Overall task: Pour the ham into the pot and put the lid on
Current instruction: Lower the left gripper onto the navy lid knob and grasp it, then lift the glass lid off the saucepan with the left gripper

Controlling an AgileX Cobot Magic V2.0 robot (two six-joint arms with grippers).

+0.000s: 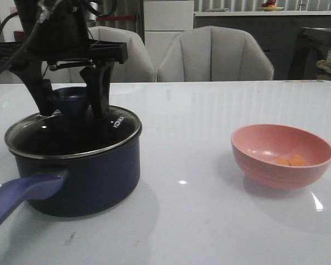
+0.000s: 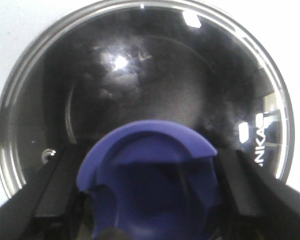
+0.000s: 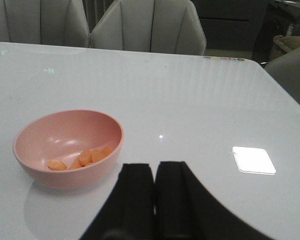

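The left gripper (image 1: 73, 98) stands spread, a finger on each side of the knob (image 1: 71, 102), right above the lid (image 1: 88, 132) sitting on the pot (image 1: 94, 176). The right gripper (image 3: 154, 180) is pressed together, holding nothing; ham (image 3: 80, 160) lies in the bowl (image 3: 40, 172) just ahead of it.

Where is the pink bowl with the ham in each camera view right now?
Front view: pink bowl at right on the table, ham inside.
Left wrist view: not in it; only the lid shows.
Right wrist view: bowl at left, before the right gripper.
Shared landmark: grey chairs behind the table.
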